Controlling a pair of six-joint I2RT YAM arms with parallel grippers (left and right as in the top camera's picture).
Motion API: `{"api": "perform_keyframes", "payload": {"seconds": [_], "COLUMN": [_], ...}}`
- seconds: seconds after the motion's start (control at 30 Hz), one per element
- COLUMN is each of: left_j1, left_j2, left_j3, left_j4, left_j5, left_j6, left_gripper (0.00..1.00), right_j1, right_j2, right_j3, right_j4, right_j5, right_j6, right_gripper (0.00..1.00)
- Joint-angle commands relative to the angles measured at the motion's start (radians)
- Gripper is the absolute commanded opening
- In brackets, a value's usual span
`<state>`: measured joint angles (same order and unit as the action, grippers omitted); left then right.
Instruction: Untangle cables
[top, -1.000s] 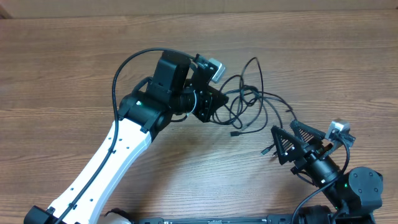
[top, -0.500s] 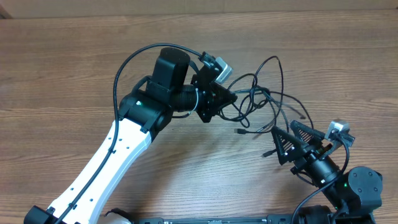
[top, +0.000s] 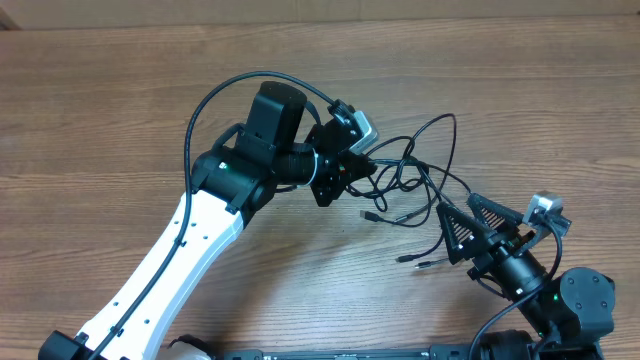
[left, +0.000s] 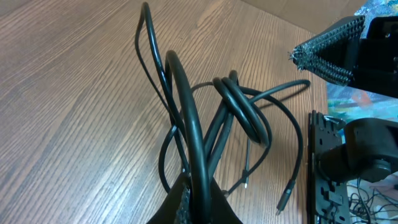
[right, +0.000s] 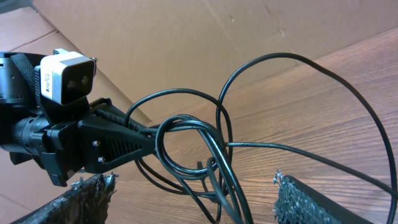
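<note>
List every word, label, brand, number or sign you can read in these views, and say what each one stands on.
No text can be read in any view.
White camera on the left arm: no legible marking.
Cables: no print visible.
Wooden table: bare grain, no label.

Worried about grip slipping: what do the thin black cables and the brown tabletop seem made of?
Thin black cables: likely rubber or plastic jacket, smooth, slightly glossy, going by highlights along the bends. Brown tabletop: wood or wood-look laminate, matte, with visible grain lines.
</note>
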<state>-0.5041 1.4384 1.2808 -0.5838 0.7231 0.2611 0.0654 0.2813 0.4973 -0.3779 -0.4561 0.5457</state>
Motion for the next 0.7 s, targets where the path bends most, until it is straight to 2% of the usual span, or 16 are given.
{"api": "perform_keyframes", "payload": {"seconds": [0.0,0.17,0.27,0.4,0.67], "left_j1": [-0.007,-0.007,-0.008,-0.009,-0.009], "left_j2": [0.000,0.000,0.000,0.000,0.000], "left_j3": [-0.001,-0.001,-0.001,-0.001,-0.001], "left_j4": [0.004,0.014,0.011,-0.039,-0.130], "left_j5": [0.037,0.037,0.042,0.118,0.171], "left_j6": [0.025,-0.061,-0.038,0.165,0.332], "left_gripper": [0.04,0.04,0.04,0.04,0.04], "right_j1": [-0.005,-0.005,-0.005,-0.005,-0.005], "right_j2": [-0.009,-0.009,-0.009,-0.009,-0.009], "right_j3": [0.027,0.027,0.027,0.027,0.027], "right_j4": [0.005,0.005,0.005,0.005,0.001], "right_j5": [0.011,0.011,0.011,0.030,0.052], "right_j6": [-0.005,-0.005,-0.005,-0.005,-0.090], "right_gripper": [0.85,0.85,0.85,0.85,0.85]}}
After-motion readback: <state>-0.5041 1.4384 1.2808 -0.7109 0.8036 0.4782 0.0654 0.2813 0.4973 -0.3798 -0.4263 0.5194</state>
